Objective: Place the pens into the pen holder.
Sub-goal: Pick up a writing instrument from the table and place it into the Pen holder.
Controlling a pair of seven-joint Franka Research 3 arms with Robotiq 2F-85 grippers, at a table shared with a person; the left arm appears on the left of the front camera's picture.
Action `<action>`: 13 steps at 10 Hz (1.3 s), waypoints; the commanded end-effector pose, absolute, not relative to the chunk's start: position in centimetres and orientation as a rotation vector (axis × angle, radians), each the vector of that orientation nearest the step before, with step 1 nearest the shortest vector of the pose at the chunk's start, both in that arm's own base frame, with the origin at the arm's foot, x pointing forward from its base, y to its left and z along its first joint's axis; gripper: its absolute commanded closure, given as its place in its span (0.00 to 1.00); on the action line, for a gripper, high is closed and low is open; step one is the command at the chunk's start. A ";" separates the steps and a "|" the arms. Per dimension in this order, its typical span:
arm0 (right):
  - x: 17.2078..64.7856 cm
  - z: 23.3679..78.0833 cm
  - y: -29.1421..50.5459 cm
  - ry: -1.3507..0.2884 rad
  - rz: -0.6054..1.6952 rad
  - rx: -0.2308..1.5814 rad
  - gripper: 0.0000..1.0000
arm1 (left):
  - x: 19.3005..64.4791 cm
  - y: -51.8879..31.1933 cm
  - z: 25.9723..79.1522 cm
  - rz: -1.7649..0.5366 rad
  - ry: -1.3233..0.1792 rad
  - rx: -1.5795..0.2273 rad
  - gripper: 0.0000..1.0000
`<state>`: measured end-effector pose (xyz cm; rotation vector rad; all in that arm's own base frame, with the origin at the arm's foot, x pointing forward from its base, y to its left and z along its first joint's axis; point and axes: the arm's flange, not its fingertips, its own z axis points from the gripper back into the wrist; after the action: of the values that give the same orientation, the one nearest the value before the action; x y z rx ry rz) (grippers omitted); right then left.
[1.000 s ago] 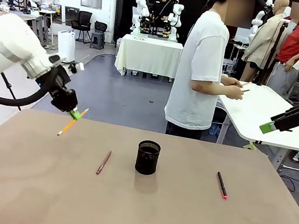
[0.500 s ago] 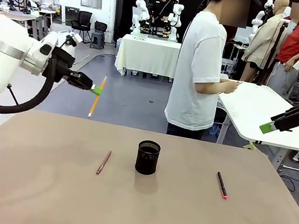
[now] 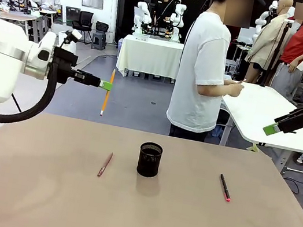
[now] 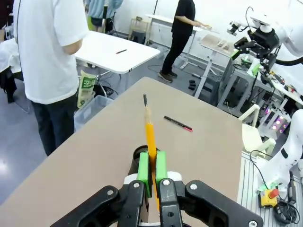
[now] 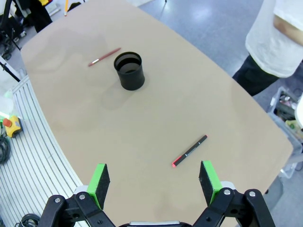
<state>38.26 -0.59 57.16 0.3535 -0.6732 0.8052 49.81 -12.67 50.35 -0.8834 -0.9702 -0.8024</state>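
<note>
My left gripper (image 3: 105, 85) is shut on the yellow-orange pencil (image 3: 106, 98), which hangs almost upright in the air above the table's far left edge. In the left wrist view the pencil (image 4: 150, 135) sticks out between the green pads (image 4: 143, 166), and the pen holder (image 4: 138, 153) peeks out just behind them. The black mesh pen holder (image 3: 150, 159) stands at the table's middle. A dark reddish-brown pen (image 3: 105, 164) lies left of it, and a black pen with a red end (image 3: 225, 187) lies to its right. My right gripper (image 3: 272, 128) hovers open, high at the right, empty.
A person in a white T-shirt (image 3: 202, 69) stands at the far edge, turned toward a white side table (image 3: 269, 113) at the right. From the right wrist I look down on the holder (image 5: 129, 71), both lying pens and the brown table (image 5: 156, 109).
My left arm rose and swung right with the pencil, which turned from a slant to nearly upright. The right arm and the lying pens stayed put.
</note>
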 end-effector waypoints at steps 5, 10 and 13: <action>38.4 57.2 -0.6 -0.689 0.811 0.379 0.00 | 54.0 -17.8 46.0 -0.937 -1.046 -0.992 1.00; 38.4 57.2 -0.6 -0.689 0.811 0.379 0.00 | 56.4 -26.0 39.1 -1.216 -1.100 -1.185 1.00; 38.4 57.2 -0.6 -0.689 0.811 0.379 0.00 | 58.3 -28.2 36.0 -1.293 -1.090 -1.206 1.00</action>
<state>38.25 -0.57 57.17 0.3525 -0.6730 0.8055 56.84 -28.05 36.13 -1.2042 -1.0754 -1.2423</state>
